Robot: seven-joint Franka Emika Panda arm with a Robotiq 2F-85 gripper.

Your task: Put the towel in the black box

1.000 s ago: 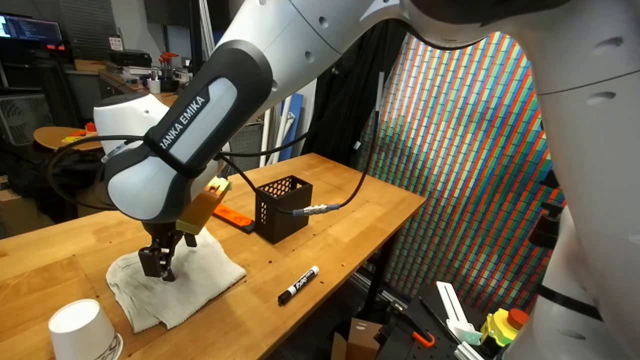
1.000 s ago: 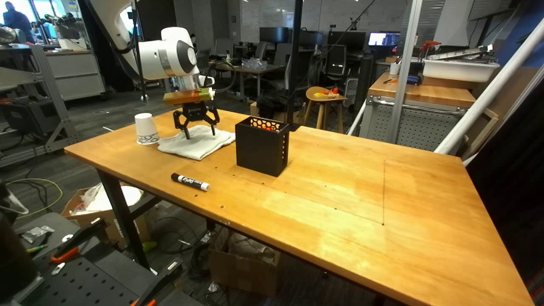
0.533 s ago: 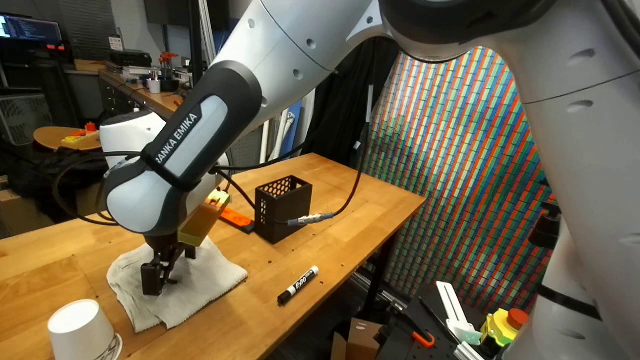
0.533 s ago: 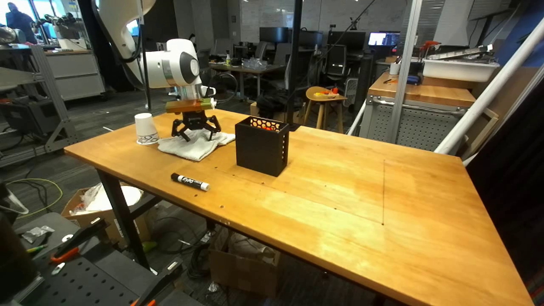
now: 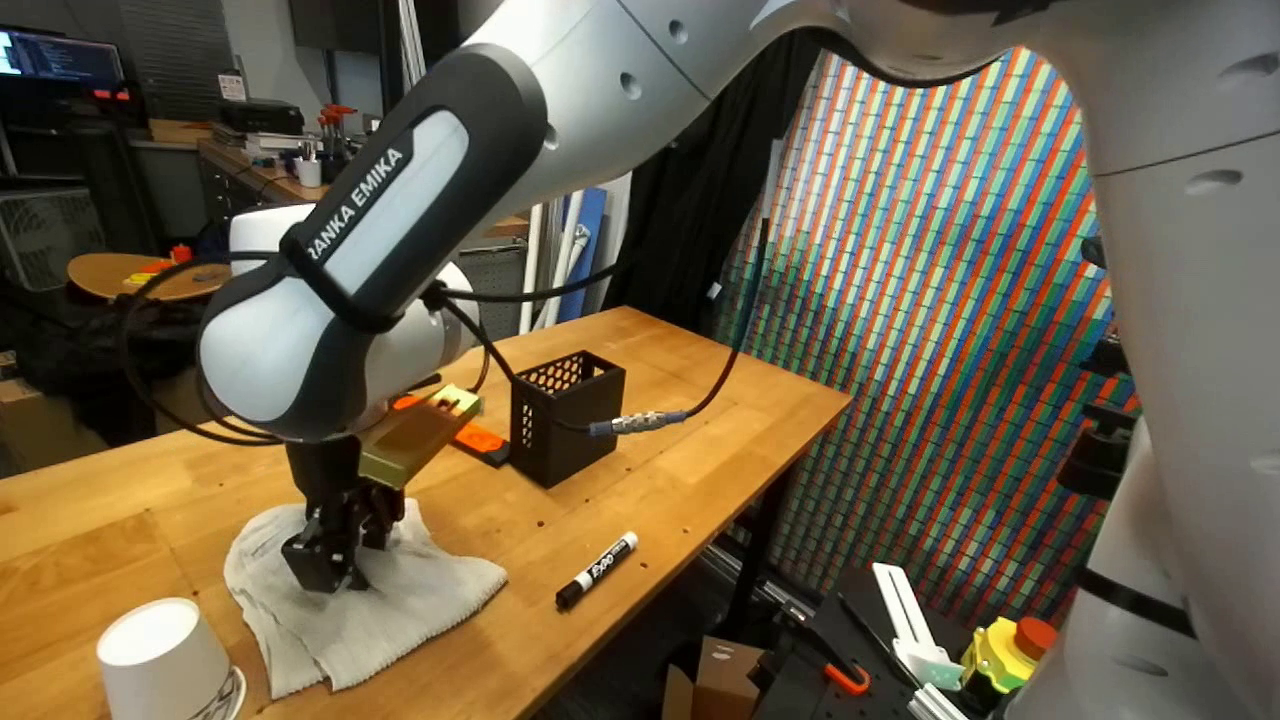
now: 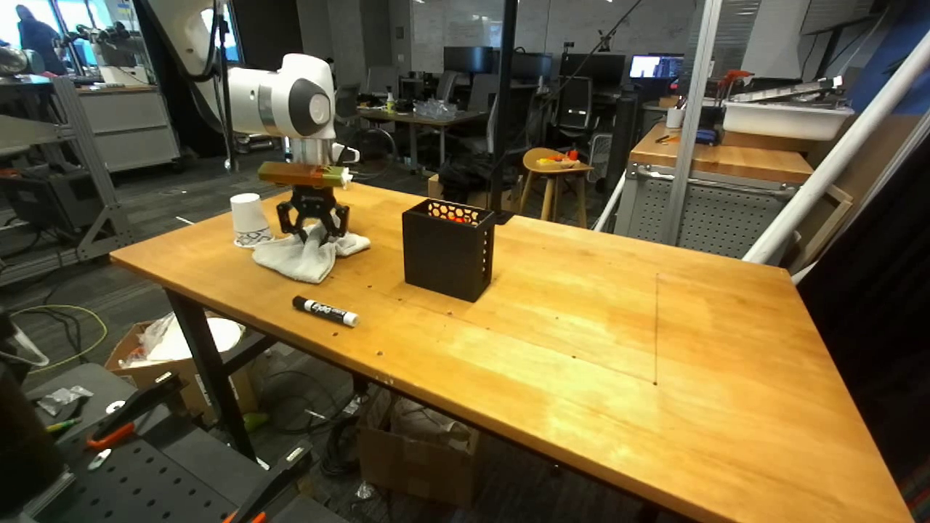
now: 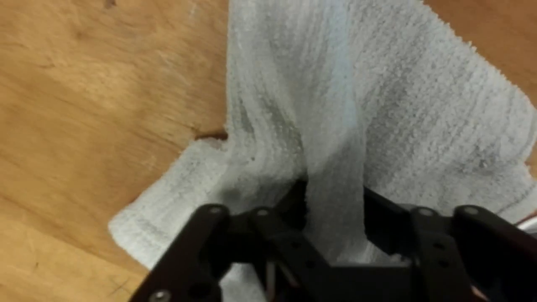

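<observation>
The whitish towel lies on the table with its middle pulled up into a bunch. In the wrist view an upright fold of the towel stands between the black fingers, which press on it from both sides. My gripper is shut on this fold, low over the table, and the rest of the cloth spreads around it. The black box, with its perforated sides and open top, stands upright and apart from the towel in both exterior views.
A white cup stands close beside the towel. A black-and-white marker lies near the table's edge. A flat orange-red object lies against the box's foot. The arm's cable hangs in front of the box in an exterior view.
The gripper sank onto the towel, and its jaws came together on a fold. The cloth bunched up and shifted with the gripper, away from the black box.
</observation>
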